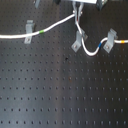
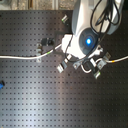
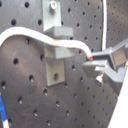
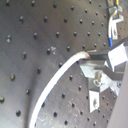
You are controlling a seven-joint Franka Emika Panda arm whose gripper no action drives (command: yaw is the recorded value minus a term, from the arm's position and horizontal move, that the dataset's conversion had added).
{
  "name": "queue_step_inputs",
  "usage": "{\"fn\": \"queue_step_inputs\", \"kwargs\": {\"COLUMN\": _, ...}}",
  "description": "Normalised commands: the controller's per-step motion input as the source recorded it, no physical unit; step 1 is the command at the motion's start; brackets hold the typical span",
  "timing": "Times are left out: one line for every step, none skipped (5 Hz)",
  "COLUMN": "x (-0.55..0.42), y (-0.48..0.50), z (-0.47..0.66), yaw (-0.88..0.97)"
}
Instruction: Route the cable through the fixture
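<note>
Now pinching the cable [image 3: 50, 39] in the gripper [image 3: 94, 62], right beside the fixture [image 3: 56, 50].
Laid over that grey clip in the first wrist view; farther off, strung across the perforated surface [image 1: 60, 95] past two more clips [image 1: 111, 40].

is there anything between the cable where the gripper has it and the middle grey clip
Nothing visible. In the first exterior view, the gripper pinches the thin white cable right beside the middle grey bent-metal clip; only bare black perforated board lies around them.

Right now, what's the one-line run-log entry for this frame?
phase: routing | gripper: shut on cable | middle fixture: cable beside it | left fixture: cable at it | right fixture: cable through | board: black perforated
</note>
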Motion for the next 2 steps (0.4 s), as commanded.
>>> {"fn": "queue_step_inputs", "kwargs": {"x": 0.014, "y": 0.141, "z": 0.00, "yaw": -0.25}}
{"fn": "queue_step_inputs", "kwargs": {"x": 0.015, "y": 0.025, "z": -0.01, "yaw": -0.04}}
